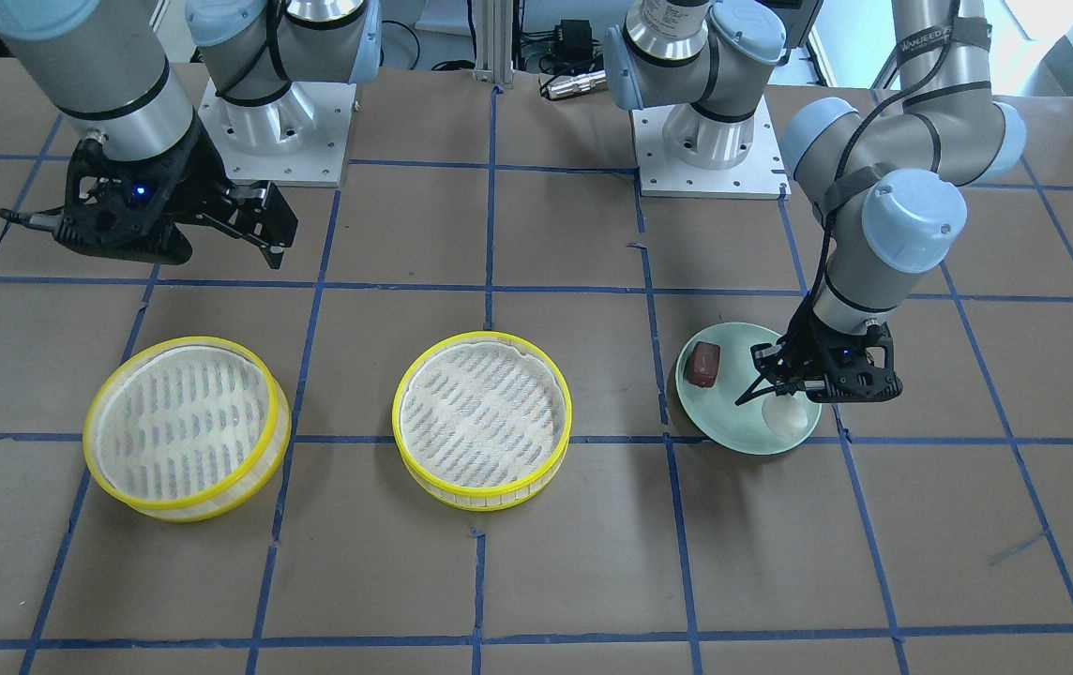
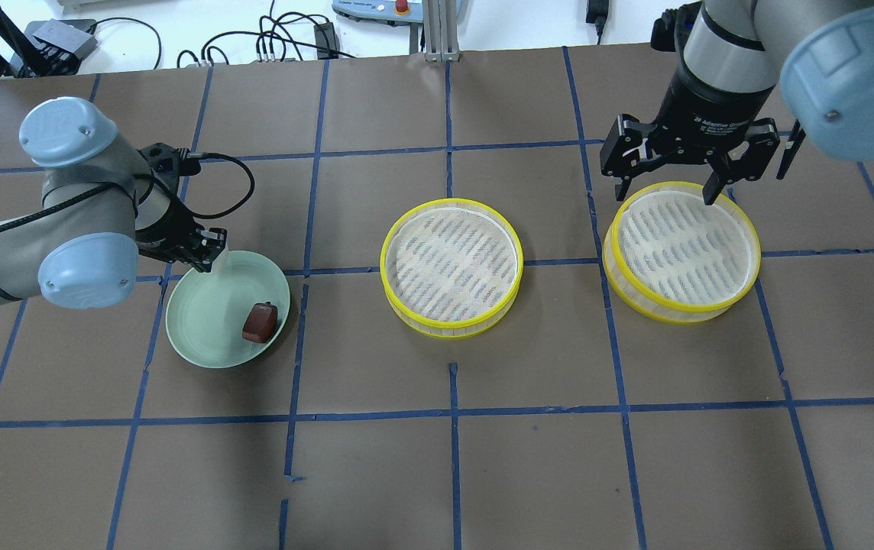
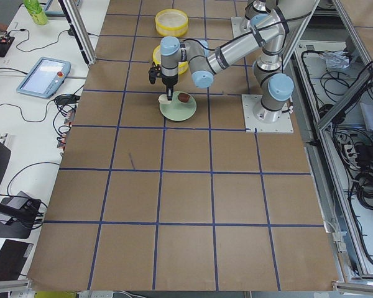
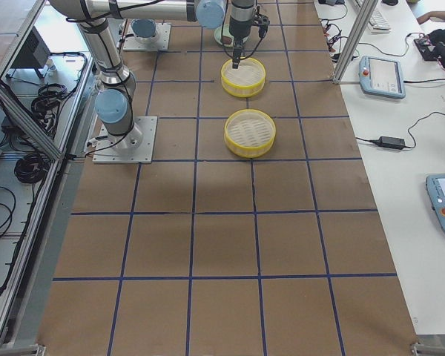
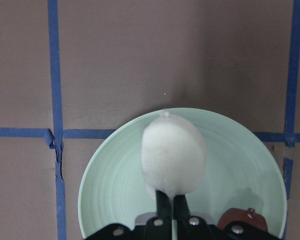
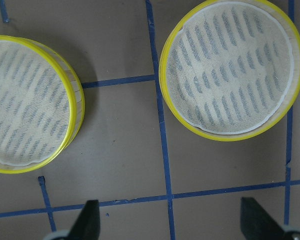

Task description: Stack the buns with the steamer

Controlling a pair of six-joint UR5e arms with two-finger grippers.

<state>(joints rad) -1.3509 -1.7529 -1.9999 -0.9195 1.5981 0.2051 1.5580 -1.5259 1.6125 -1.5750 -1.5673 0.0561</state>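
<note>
On the robot's left side of the brown, blue-taped surface [image 1: 593, 562], the left arm was folded over at the elbow, wrist pointing straight down over the pale green round plate [image 1: 733, 441]. Its claw [image 1: 776, 398] was in there, fingers [image 5: 162, 202] drawn close and pinched on one end of the white rounded oblong bun [image 5: 174, 157]! The bun was held up clear of the plate. The dark reddish-brown blocky bun [image 1: 703, 364] lay on the same plate, apart from the white one, on the side toward the steamers.

Over on the other side, the right arm hung high, its claw [image 2: 668, 195] spread wide, gripping nothing, near the round yellow-rimmed steamer tray with the white woven liner [image 2: 681, 248]. A second tray just like it [image 2: 452, 267] sat between that one and the plate, well clear of both.
</note>
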